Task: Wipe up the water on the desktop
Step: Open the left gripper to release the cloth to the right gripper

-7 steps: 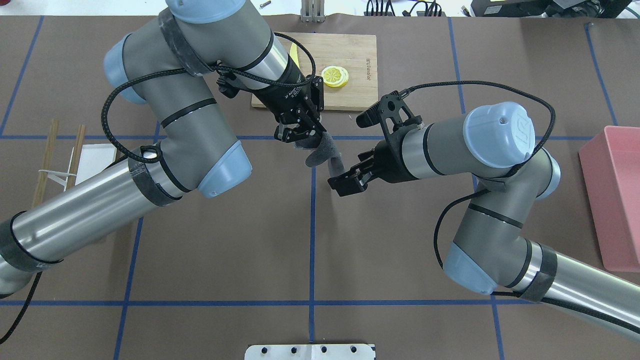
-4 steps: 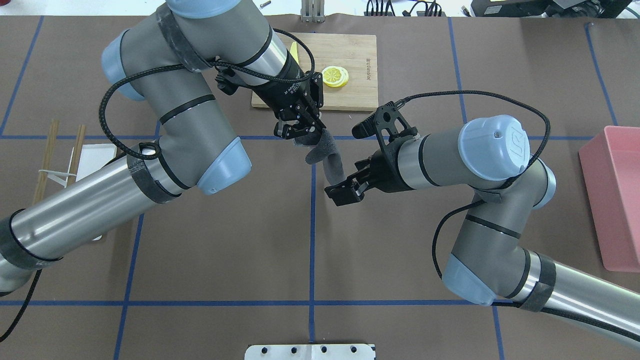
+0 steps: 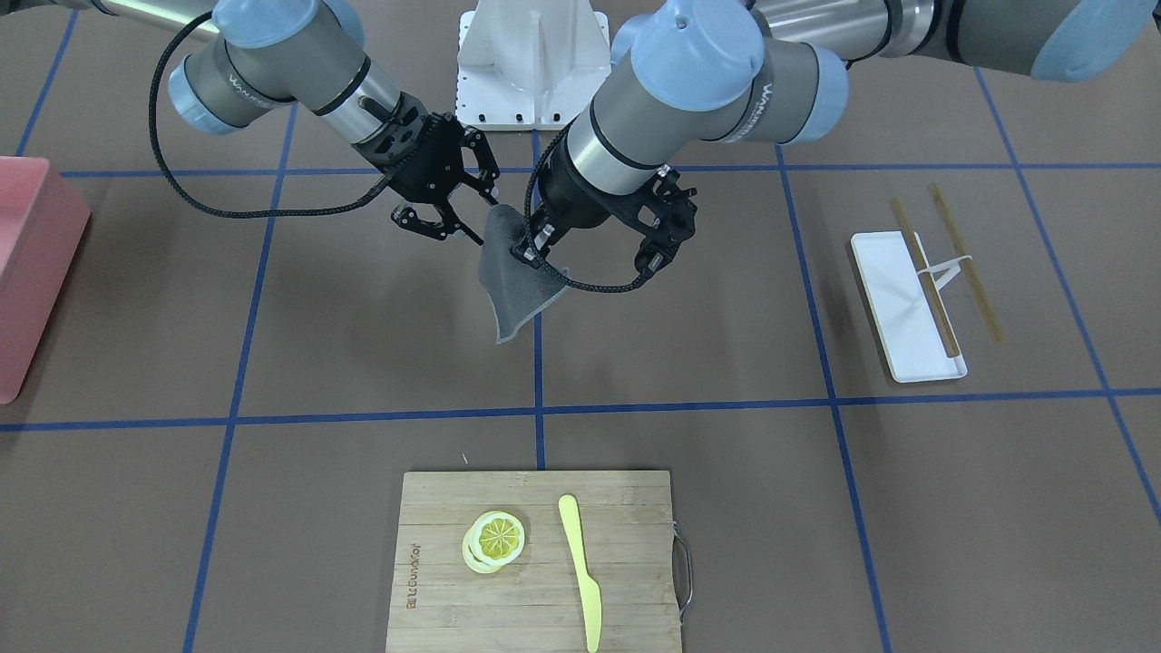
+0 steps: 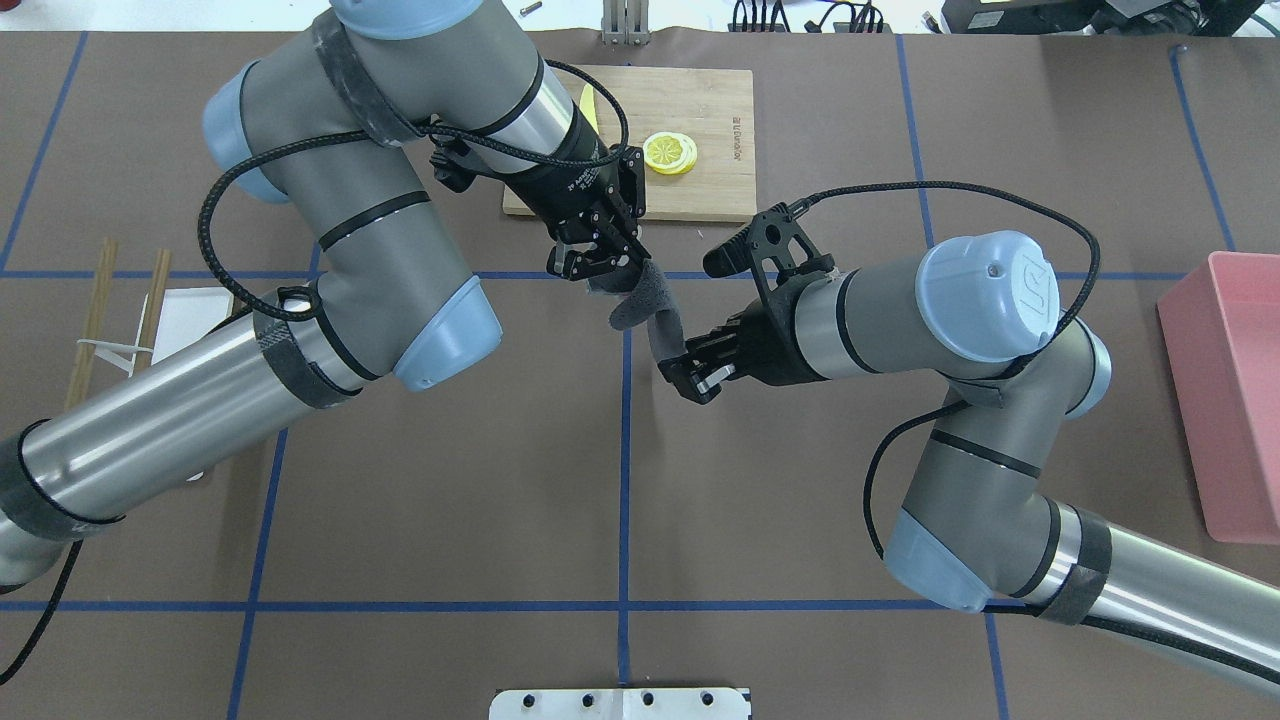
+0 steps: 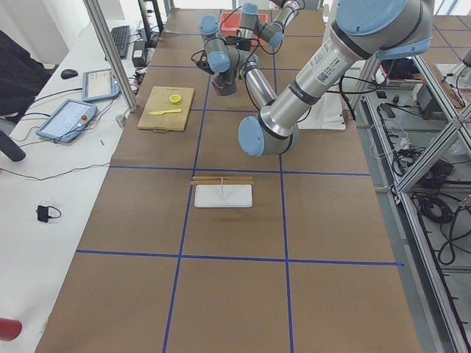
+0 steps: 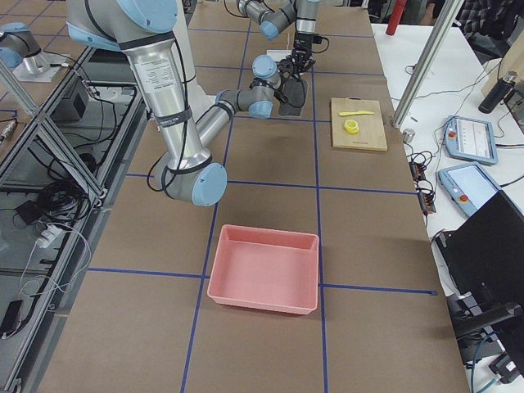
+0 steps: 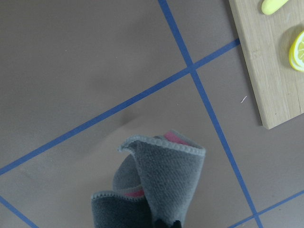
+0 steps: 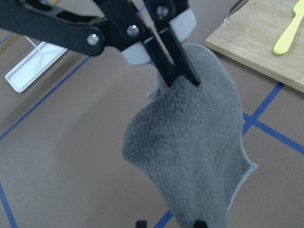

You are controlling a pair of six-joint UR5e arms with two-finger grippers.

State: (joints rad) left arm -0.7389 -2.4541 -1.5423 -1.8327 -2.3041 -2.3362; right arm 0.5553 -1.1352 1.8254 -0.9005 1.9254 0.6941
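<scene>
A grey cloth [image 4: 650, 305] with a pink inner side hangs above the middle of the brown, blue-taped desktop [image 4: 450, 480]. My left gripper [image 4: 625, 275] is shut on the cloth's upper fold; the cloth droops below it in the left wrist view [image 7: 161, 185]. My right gripper [image 4: 685, 372] has its jaws drawn in on the cloth's other end, which runs down between its fingertips in the right wrist view [image 8: 190, 142]. In the front-facing view the cloth [image 3: 512, 290] hangs between both grippers. I see no water on the desktop.
A bamboo cutting board [image 4: 700, 190] with lemon slices [image 4: 669, 152] and a yellow knife [image 3: 580, 571] lies beyond the grippers. A pink bin [image 4: 1235, 390] stands at the right edge. A white tray [image 3: 907, 308] with chopsticks lies on the left.
My right gripper has moved a little toward the cloth and its jaws have closed in on the cloth's end. The left gripper holds the cloth almost where it was.
</scene>
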